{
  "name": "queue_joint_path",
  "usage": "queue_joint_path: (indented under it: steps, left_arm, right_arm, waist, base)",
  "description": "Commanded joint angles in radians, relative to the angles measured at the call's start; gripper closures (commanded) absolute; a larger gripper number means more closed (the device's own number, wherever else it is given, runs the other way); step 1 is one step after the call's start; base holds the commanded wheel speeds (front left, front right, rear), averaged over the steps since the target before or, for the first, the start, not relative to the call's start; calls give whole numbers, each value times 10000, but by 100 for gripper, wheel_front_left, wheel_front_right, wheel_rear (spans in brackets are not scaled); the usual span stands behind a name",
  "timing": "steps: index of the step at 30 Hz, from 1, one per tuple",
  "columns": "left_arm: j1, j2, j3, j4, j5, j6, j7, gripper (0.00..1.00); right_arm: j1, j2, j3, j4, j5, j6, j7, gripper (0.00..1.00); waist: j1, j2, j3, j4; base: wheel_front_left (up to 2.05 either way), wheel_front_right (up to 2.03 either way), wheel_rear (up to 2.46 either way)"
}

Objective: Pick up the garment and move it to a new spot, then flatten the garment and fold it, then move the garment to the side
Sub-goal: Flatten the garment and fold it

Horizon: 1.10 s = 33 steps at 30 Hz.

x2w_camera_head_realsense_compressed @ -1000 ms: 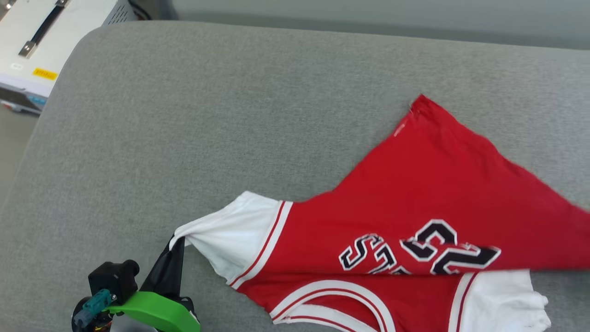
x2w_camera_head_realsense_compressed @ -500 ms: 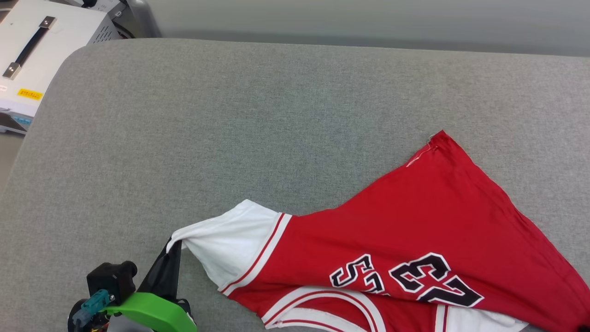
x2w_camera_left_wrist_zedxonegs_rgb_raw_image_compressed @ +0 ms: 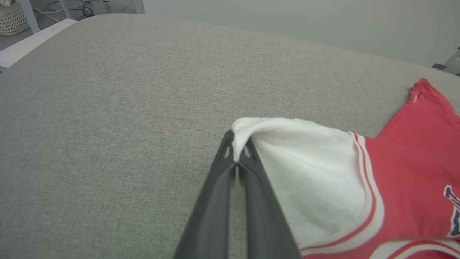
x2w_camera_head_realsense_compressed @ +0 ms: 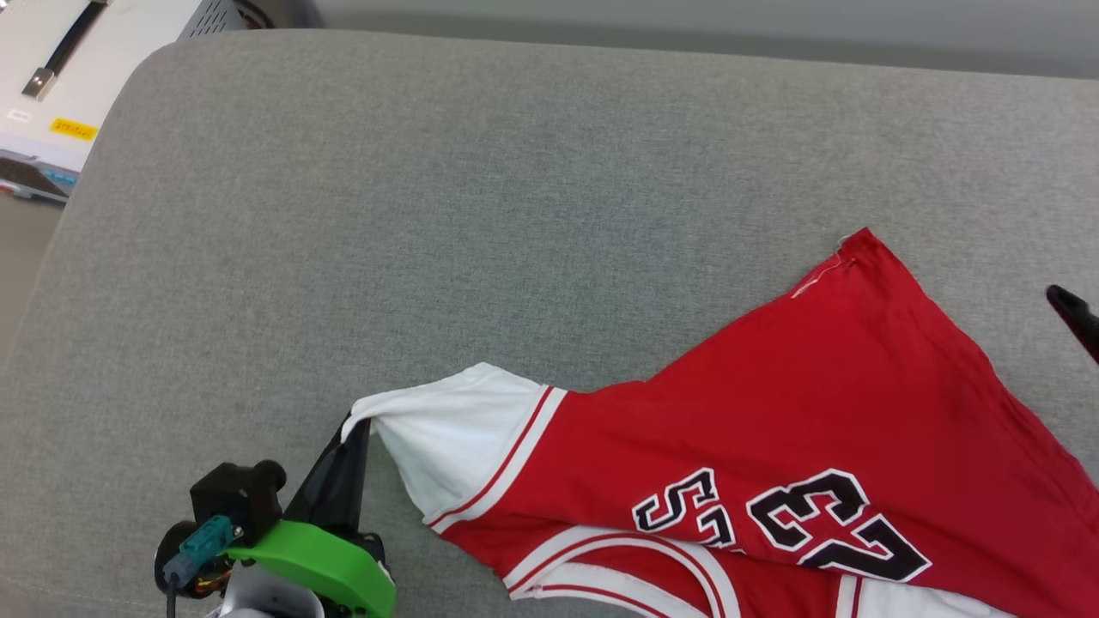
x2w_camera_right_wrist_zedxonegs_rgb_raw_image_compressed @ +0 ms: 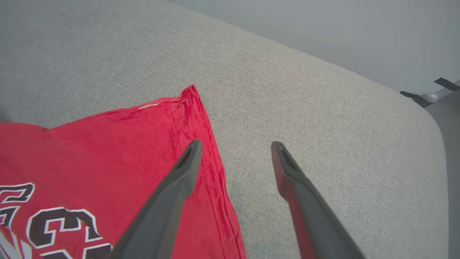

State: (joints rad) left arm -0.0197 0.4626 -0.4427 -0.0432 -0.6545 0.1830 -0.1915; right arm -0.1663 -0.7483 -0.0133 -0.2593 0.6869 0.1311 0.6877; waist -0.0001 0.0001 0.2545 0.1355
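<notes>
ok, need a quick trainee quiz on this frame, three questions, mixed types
1. True or false: the left end effector is shut on the white sleeve of the garment.
2. The right end effector is: A) open, gripping nothing; B) shut on the collar; C) shut on a white sleeve.
3. Fill in: the garment lies on a ___ fabric surface.

Key: 1 true; 2 A; 3 grey.
</notes>
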Motion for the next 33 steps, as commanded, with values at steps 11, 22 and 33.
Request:
queue_joint_path:
  steps: [11,22,33]
  left_arm:
    - [-1110,-592,-452,115,364,-299,-160,100]
    - [-1619,-974,-644,444,456,-514,-361,100]
    - [-1447,-786,-474,663,400,-486,-443,100]
  right_arm:
    - [-4671,-496,4470,2631,-306,-4,2424,0]
    - [-5572,-591,7005,5190,-17,-4,2406,0]
    - [-5903,-800,7550,5402,962,-4,1121,100]
  waist:
    - [1,-1,1245,1172]
    - [1,-1,1875,1640]
    - [1,-1,1306,1206]
  base:
    - [0,0,0]
    - [0,0,0]
    - [0,0,0]
